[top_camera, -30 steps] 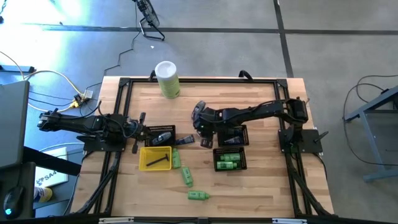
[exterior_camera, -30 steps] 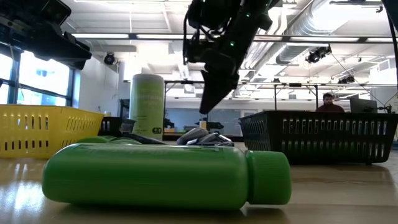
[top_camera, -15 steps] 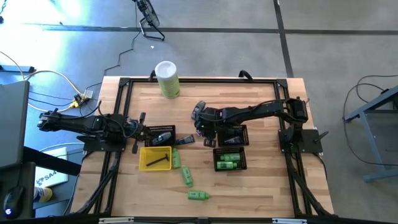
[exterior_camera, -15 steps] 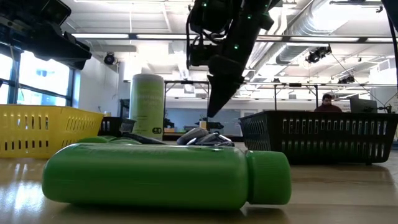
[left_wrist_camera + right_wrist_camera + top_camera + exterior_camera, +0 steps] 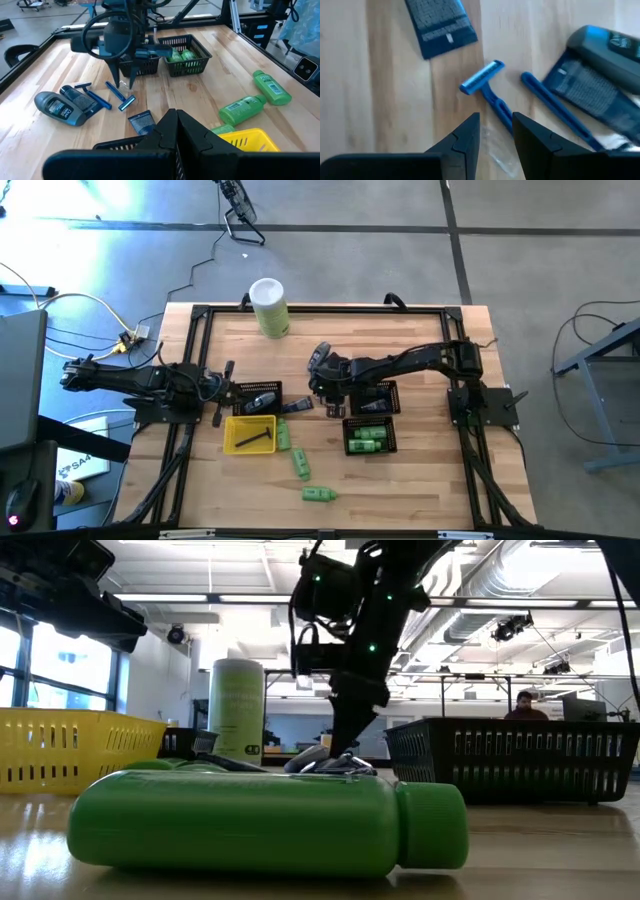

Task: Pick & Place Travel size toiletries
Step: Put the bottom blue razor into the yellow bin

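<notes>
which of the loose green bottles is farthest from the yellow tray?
The green bottle lying alone near the table's front edge; the other two loose ones lie closer, one right beside the yellow tray.

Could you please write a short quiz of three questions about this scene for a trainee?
1. True or false: the right gripper hangs over the blue razor with open fingers.
2. Where does the yellow tray lie? A) before the left gripper B) inside a black basket
3. Fill in: the nearest thing in the low view is a green ____.

Key: 1 true; 2 A; 3 bottle.
</notes>
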`<state>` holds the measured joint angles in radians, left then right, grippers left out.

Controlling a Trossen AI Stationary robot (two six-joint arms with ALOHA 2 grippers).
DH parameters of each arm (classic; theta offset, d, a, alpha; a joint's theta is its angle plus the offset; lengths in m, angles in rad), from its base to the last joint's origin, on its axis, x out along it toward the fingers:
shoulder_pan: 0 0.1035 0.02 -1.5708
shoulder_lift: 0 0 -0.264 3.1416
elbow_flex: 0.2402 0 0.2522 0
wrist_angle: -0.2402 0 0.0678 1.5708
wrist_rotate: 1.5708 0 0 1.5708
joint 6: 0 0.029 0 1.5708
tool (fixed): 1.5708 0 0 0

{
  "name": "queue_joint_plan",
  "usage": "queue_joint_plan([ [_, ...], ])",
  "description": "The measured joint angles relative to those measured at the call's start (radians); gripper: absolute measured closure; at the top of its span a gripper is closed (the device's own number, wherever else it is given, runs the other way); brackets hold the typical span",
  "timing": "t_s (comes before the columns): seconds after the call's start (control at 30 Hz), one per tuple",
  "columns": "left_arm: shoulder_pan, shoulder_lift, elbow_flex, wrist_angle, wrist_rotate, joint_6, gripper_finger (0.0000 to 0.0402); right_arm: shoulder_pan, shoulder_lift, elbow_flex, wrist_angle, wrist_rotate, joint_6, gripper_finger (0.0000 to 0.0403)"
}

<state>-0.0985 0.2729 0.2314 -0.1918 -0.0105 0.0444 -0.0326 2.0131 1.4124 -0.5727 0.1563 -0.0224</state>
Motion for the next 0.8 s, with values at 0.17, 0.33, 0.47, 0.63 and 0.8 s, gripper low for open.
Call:
queue_joint_plan([
  [0.17, 0.000, 0.000, 0.000, 0.002, -0.002, 0.000, 0.0402, 0.000, 0.013, 0.000, 0.034, 0.003, -0.027, 0.0295],
  [0.33, 0.000, 0.000, 0.000, 0.001, 0.000, 0.000, 0.0402, 0.000, 0.029, 0.000, 0.062, -0.005, -0.039, 0.0295],
  [0.47, 0.000, 0.000, 0.000, 0.002, 0.000, -0.001, 0.0402, 0.000, 0.058, 0.000, 0.083, -0.016, -0.054, 0.0295],
  [0.63, 0.000, 0.000, 0.000, 0.000, 0.000, -0.001, 0.0402, -0.001, 0.079, 0.000, 0.114, 0.040, -0.059, 0.0295],
  [0.8, 0.000, 0.000, 0.000, -0.001, 0.000, -0.001, 0.0402, -0.005, 0.082, 0.000, 0.117, 0.043, -0.059, 0.0295],
])
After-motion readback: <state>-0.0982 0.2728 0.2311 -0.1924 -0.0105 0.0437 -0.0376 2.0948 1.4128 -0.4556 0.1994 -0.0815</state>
